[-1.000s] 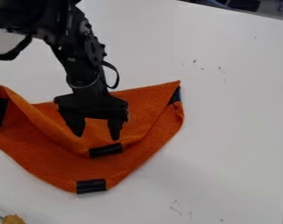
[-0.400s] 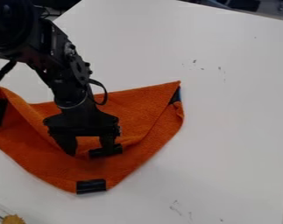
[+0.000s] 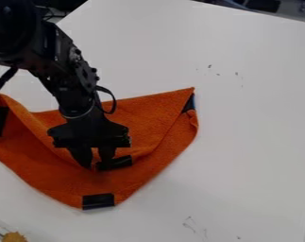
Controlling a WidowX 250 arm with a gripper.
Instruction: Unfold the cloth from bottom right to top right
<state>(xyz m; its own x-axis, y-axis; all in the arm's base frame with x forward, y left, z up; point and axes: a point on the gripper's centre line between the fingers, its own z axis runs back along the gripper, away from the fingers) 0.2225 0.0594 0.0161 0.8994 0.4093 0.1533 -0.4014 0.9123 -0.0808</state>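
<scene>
Drawn inward since the earlier frame, 2 black fingers [image 3: 83, 157] appear only partly closed at the orange cloth [image 3: 145, 113], likely ready to unfold the flap.

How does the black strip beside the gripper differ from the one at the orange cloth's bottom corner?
The upper strip is partly covered by the gripper; the bottom strip is uncovered. The upper strip slants up to the right, while the bottom strip lies nearly level. Both are black and sit on the orange cloth.
</scene>
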